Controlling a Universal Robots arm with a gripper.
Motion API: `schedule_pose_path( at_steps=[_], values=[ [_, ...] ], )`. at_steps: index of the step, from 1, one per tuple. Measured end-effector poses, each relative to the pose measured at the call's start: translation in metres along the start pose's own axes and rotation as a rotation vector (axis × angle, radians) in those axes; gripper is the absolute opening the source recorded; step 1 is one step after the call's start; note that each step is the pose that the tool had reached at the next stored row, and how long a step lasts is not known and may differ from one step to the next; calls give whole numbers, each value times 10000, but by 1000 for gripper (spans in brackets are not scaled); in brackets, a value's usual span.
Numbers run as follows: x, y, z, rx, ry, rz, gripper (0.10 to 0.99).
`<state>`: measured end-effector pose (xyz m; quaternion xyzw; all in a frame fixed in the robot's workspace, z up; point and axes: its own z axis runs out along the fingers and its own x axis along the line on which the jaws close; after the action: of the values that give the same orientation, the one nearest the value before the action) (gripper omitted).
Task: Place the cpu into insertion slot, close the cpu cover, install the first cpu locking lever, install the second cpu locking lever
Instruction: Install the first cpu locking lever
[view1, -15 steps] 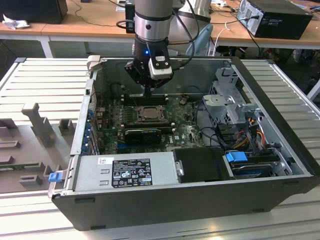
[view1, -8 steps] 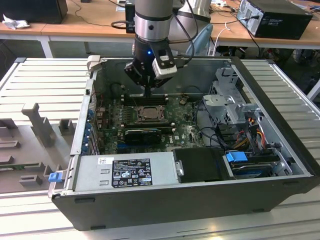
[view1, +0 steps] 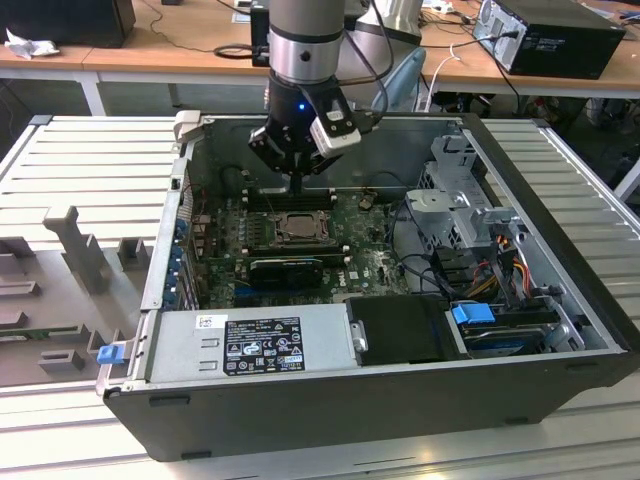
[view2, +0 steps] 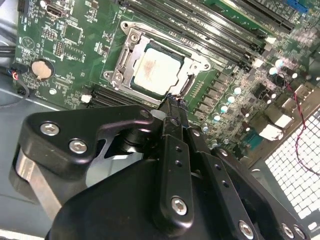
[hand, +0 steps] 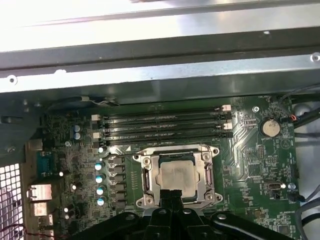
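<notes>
Pincer: fingers together, nothing seen between them; the tips (view2: 173, 102) hang at the socket's edge, and whether they touch it cannot be told.
Cpu (view2: 156, 70): lies flat in the insertion slot (view1: 275, 230), pale top showing through the window.
Cpu cover (view2: 131, 40): silvery frame lies down around the chip.
Hidden: in the first wrist view the pincer (hand: 172, 194) covers the near edge of the frame.
Locking levers: thin and hard to make out; position cannot be told.
Surroundings: memory slots (hand: 165, 127) just beside the socket; open computer case (view1: 560, 220) on a ribbed worktop (view1: 90, 160).
</notes>
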<state>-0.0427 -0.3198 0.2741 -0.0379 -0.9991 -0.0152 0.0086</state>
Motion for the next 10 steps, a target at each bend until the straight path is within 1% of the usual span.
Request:
schedule_pose_path(
  at_steps=[3, 5, 6, 8, 10],
  values=[
    [23, -2, 9, -20, -13, -117, 106],
    [61, -5, 17, -30, -23, -153, 106],
    [117, -10, 22, -35, -35, -156, 106],
    [271, -22, 32, -39, -91, -158, 106],
    [353, -28, 37, -45, -123, -158, 106]
  ],
)
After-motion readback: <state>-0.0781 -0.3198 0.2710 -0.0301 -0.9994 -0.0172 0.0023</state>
